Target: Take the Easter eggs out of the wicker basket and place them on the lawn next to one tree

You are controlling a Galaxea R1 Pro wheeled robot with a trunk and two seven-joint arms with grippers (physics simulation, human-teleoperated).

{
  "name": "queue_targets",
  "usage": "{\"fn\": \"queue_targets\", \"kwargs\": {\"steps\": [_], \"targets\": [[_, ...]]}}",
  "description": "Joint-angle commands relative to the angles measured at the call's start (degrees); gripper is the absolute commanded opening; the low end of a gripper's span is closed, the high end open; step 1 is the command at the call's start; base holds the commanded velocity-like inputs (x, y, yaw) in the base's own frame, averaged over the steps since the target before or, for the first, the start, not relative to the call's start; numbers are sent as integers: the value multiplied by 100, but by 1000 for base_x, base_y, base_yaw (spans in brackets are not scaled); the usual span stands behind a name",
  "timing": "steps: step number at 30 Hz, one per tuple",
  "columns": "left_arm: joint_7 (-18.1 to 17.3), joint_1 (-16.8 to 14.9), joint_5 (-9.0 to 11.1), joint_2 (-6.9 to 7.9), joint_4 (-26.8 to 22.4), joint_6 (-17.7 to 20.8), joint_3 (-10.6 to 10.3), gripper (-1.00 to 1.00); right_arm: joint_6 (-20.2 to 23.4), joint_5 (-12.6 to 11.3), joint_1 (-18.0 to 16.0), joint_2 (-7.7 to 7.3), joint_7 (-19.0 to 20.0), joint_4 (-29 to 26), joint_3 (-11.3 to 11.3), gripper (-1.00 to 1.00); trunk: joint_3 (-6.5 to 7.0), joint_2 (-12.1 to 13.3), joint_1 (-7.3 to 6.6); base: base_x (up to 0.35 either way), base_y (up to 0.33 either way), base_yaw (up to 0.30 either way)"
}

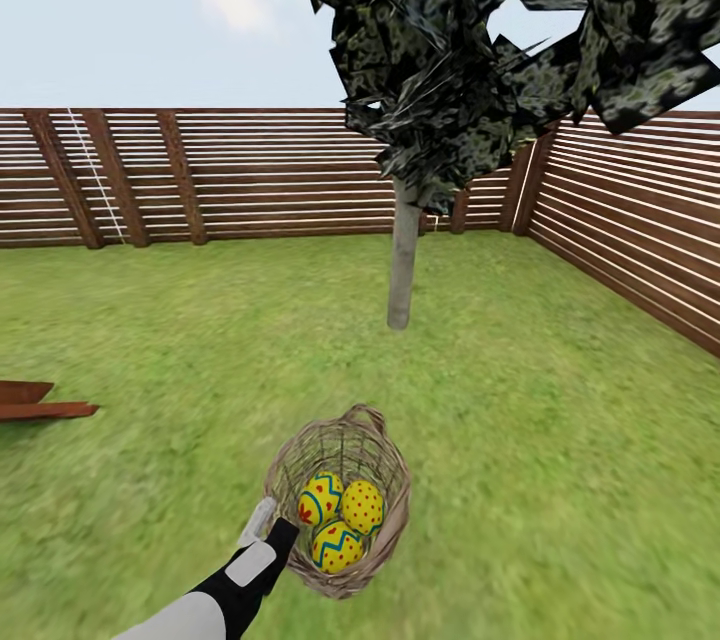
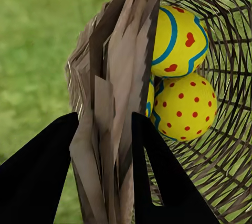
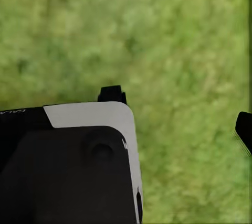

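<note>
Head view, items entered from largest to smallest: we log the lawn [image 1: 560, 440], mottled green and running to the slatted brown fence [image 1: 250, 175] on its far and right sides. Next, the tree [image 1: 403, 260], pale straight trunk under dark jagged foliage, standing on the grass toward the far right corner of the lawn, well apart from the basket. Next, the wicker basket [image 1: 385, 545], near the lawn's near edge, tilted toward us with its mouth open to view; whether it rests on the grass or hangs clear we cannot tell. Next, the left gripper [image 2: 102, 145], its two dark fingers [image 2: 157, 177] pinching the basket's rim wall, one outside and one inside the weave. Last, the three Easter eggs [image 1: 338, 520], all in the basket, packed touching one another against its lower side. The right gripper [image 3: 176, 111] hangs over bare grass; we cannot tell whether its fingers are spread or together. Hazards, in our judgement: the hold is on loose twigs at one edge, so the basket could swing or slip free, and with the mouth tipped, the eggs could roll out short of the tree.
</note>
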Motion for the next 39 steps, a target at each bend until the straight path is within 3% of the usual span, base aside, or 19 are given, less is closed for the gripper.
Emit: {"fn": "queue_targets", "kwargs": {"steps": [1,35,39], "targets": [[18,-4,-1,-4,-12,-9,24,-100,8,33,-7,-1,17,9,-45,100,-7,-6,4,306,-94,0],[18,-4,7,3,-73,-9,24,-100,8,38,-7,4,17,12,-45,100,-7,-6,4,306,-94,0],[18,-3,7,-4,-73,-9,24,-100,-99,30,138,12,25,8,-47,100,-7,-6,4,306,-94,0]]}}
